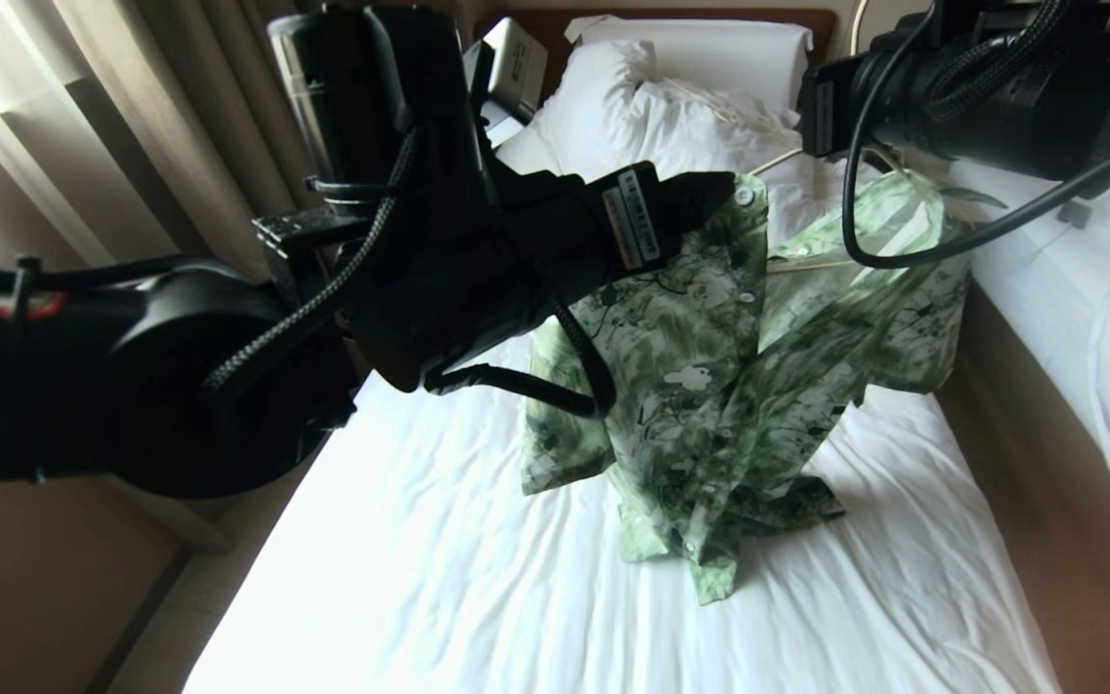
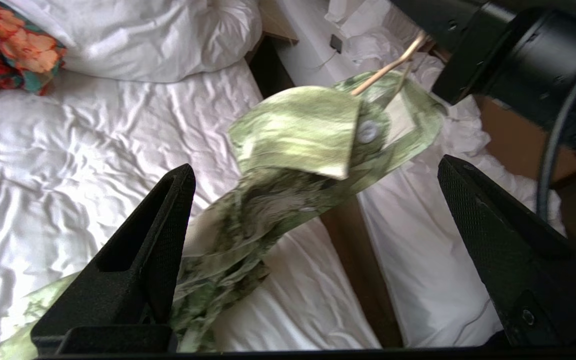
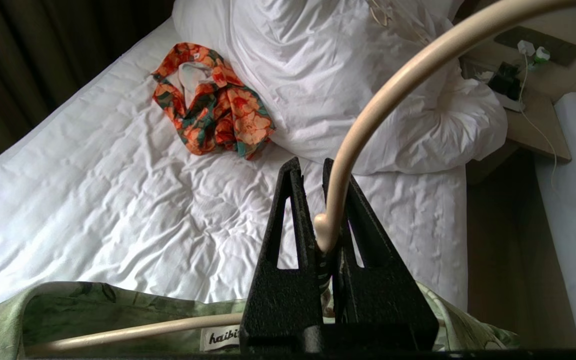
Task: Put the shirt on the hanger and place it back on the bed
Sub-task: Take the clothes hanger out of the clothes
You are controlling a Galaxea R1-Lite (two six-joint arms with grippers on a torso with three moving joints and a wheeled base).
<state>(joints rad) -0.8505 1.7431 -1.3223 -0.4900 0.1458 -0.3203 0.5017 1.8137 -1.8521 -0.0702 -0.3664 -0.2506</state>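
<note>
- R fingers (image 3: pixel 313 220) pinched together on the hanger (image 3: pixel 368 115) neck, right gripper (image 3: pixel 312 172) holding it up off the bed (image 3: pixel 118 200); hook curves up past the tips.
- Shirt (image 1: pixel 709 386) hangs below those fingers on the hanger, hem trailing on the sheet.
- L fingers (image 2: pixel 153 240) spread wide, left gripper (image 2: pixel 313 170) w/ nothing clamped; collar sits just beyond the gap, shirt body drapes between and past the near finger.
- Orange floral garment (image 3: pixel 213 110) lies well beyond R tips, by the duvet (image 3: pixel 343 75).

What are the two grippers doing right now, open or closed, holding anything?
Left gripper: open, holding nothing, beside the shirt.
Right gripper: shut on the hanger, shirt hanging from it.
</note>
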